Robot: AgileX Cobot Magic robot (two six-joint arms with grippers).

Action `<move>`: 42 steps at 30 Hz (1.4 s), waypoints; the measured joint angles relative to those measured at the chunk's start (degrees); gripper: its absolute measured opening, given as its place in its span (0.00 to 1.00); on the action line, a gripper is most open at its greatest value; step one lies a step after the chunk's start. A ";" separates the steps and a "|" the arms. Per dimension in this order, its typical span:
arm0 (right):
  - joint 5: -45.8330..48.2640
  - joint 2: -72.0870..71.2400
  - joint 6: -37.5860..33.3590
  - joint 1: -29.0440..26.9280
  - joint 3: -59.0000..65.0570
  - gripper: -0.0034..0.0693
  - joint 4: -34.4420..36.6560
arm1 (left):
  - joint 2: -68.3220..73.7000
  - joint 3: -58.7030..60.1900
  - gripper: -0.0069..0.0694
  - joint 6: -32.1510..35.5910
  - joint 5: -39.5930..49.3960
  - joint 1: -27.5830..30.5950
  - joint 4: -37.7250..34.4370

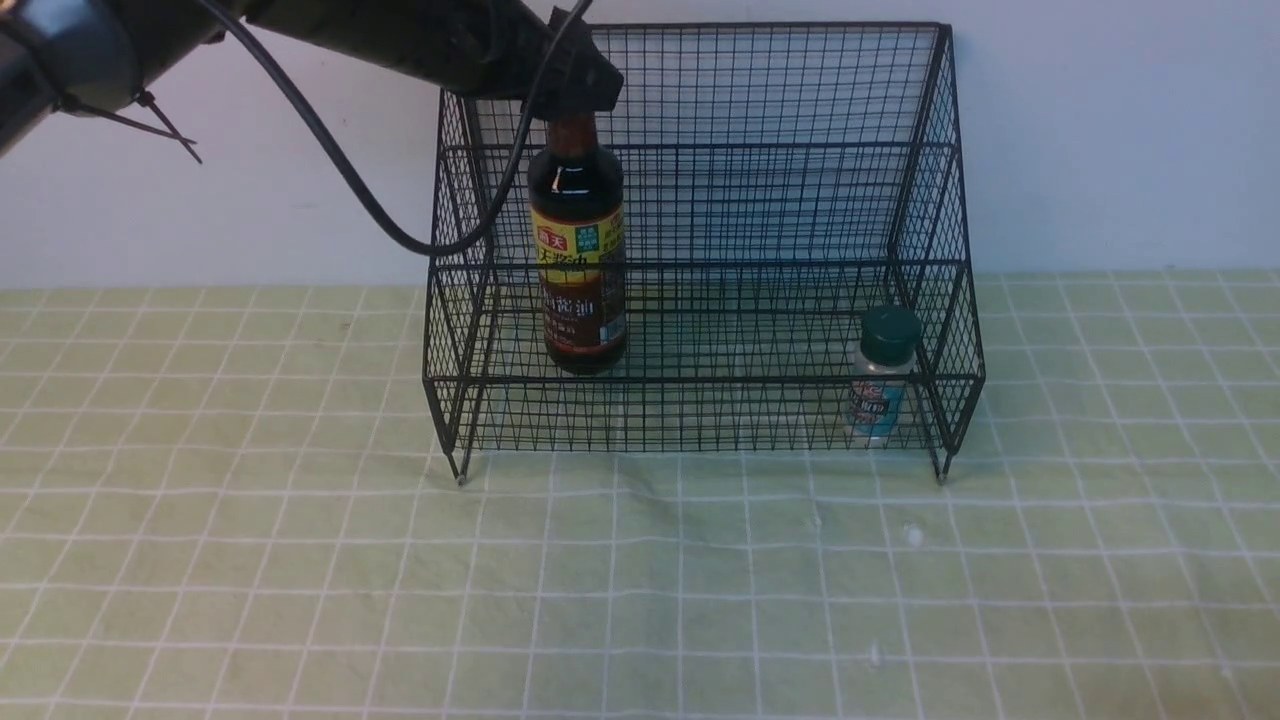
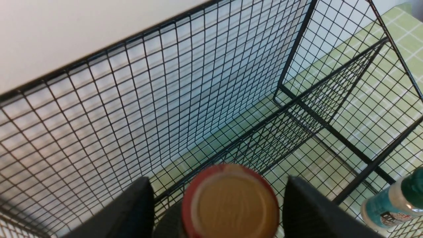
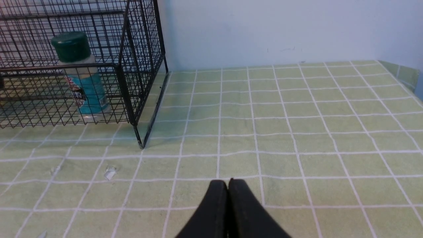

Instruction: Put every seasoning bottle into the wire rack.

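Observation:
The tall dark soy-sauce bottle (image 1: 578,250) stands upright in the left part of the black wire rack (image 1: 700,381), on its middle tier. My left gripper (image 1: 575,85) hangs over the bottle's top and is open. In the left wrist view the cap (image 2: 231,201) sits between the fingers (image 2: 132,211) with a gap on each side. The small shaker (image 1: 880,385) with a green cap stands at the right end of the lower front tier, also in the wrist views (image 2: 393,208) (image 3: 82,82). My right gripper (image 3: 228,181) is shut and empty, low over the cloth to the right of the rack (image 3: 125,66).
A green checked cloth (image 1: 640,580) covers the table, with a few small white specks (image 1: 912,535) in front of the rack. A pale wall rises directly behind the rack. The left arm's cable (image 1: 350,180) hangs by the rack's left side.

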 joint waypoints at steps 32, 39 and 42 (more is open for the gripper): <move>0.00 0.00 0.00 0.00 0.00 0.03 0.00 | -52.72 28.33 0.08 -20.64 6.07 9.05 18.70; 0.00 0.00 0.00 0.00 0.00 0.03 0.00 | -67.13 44.83 0.08 -21.27 1.49 9.05 18.71; 0.00 0.00 0.00 0.00 0.00 0.03 0.00 | -72.69 50.73 0.08 -21.27 2.11 9.05 18.71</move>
